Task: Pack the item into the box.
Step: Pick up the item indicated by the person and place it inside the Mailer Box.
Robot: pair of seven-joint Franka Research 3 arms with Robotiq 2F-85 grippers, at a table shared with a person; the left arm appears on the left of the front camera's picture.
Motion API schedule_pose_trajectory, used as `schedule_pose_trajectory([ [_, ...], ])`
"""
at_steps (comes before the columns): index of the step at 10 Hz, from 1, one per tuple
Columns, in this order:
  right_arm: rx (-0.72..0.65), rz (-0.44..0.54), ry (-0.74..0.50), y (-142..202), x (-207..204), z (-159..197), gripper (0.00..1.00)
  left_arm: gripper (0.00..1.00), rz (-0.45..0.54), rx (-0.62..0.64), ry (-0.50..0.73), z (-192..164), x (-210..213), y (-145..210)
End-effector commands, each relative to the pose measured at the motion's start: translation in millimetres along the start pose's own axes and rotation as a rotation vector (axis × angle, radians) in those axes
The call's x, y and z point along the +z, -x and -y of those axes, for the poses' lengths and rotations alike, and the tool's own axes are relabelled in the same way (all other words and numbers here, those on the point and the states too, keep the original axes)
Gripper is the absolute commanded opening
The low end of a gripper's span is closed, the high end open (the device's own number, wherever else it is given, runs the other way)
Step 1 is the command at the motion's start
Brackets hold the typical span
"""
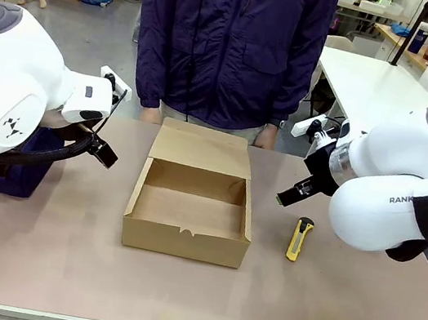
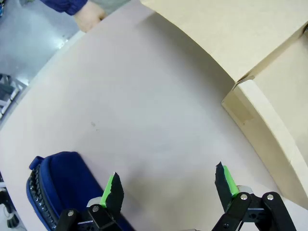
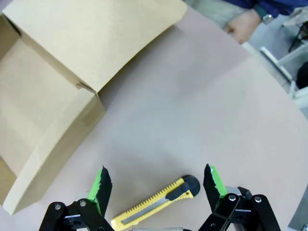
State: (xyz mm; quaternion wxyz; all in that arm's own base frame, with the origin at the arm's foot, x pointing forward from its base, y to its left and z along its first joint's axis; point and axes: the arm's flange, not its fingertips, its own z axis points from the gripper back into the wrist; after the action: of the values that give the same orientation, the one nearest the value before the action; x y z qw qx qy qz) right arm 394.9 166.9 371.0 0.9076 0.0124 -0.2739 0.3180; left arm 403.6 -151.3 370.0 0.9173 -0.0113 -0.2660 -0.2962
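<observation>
Dark navy-blue soft fabric pouch (image 1: 20,169) with a zipper sits on the pale pinkish-beige tabletop (image 1: 174,294), far to the robot's left. It is well apart from the box and outside it. In the front view the white left arm covers part of it.

Shallow brown cardboard box (image 1: 183,242) stands mid-tabletop, open. Its flap lid is folded back toward the person, a small notch cuts the front wall, and the bare cardboard floor is visible.

Left claw (image 2: 168,185): green-padded fingers wide apart, gripping nothing, over bare tabletop between pouch and box. In the left wrist view the pouch's plain side lies just beside one finger; cannot tell whether they touch.

Right claw (image 3: 156,180): fingers wide apart, gripping nothing, on the box's other side. A yellow and black utility knife (image 3: 159,199) lies flat on the tabletop beneath it, between the two fingers in the right wrist view and near the box's right wall.

Person in a dark navy padded jacket (image 1: 231,39) stands at the far edge behind the box, hands resting at the tabletop's rim.
</observation>
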Motion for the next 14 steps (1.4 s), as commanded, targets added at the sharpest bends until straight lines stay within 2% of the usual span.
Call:
schedule_pose_trajectory([
  [1,-0.001,0.0,0.0,0.0,0.0,0.1,1.0,1.0,0.0,0.0,0.0,0.1,0.1,-0.1],
  [2,0.0,0.0,0.0,0.0,0.0,0.0,1.0,1.0,0.0,0.0,0.0,0.0,0.0,0.0],
  [3,-0.035,-0.053,-0.045,-2.1,10.8,0.7,1.0,1.0,-0.003,-0.008,0.027,-10.5,17.9,1.2],
  [4,-0.053,-0.07,-0.08,-3.3,30.4,4.1,1.0,1.0,-0.049,-0.018,0.064,-17.5,41.3,1.2],
  [5,-0.06,-0.081,-0.086,-3.2,58.2,7.5,1.0,1.0,-0.101,-0.058,0.108,-14.8,72.1,-2.3],
  [6,-0.075,-0.076,-0.083,-0.3,89.4,11.0,1.0,1.0,-0.086,-0.065,0.122,-11.0,106.7,-6.9],
  [7,-0.1,-0.048,-0.108,8.9,124.9,14.6,1.0,1.0,-0.099,-0.034,0.136,9.0,148.6,-21.1],
  [8,-0.164,-0.048,-0.135,21.3,152.0,22.2,1.0,1.0,-0.117,0.039,0.174,4.8,178.2,-21.0],
  [10,-0.37,0.023,-0.289,63.4,199.1,53.0,1.0,1.0,-0.022,0.178,0.325,-37.0,217.8,-2.8],
  [11,-0.528,0.127,-0.366,97.8,219.9,80.6,1.0,1.0,0.037,0.298,0.437,-78.1,224.2,17.1],
  [12,-0.658,0.208,-0.432,129.6,232.4,104.8,1.0,1.0,0.088,0.391,0.56,-116.7,221.8,43.5],
  [14,-0.876,0.34,-0.594,188.7,244.8,160.1,1.0,1.0,0.203,0.612,0.713,-183.1,208.0,102.6],
])
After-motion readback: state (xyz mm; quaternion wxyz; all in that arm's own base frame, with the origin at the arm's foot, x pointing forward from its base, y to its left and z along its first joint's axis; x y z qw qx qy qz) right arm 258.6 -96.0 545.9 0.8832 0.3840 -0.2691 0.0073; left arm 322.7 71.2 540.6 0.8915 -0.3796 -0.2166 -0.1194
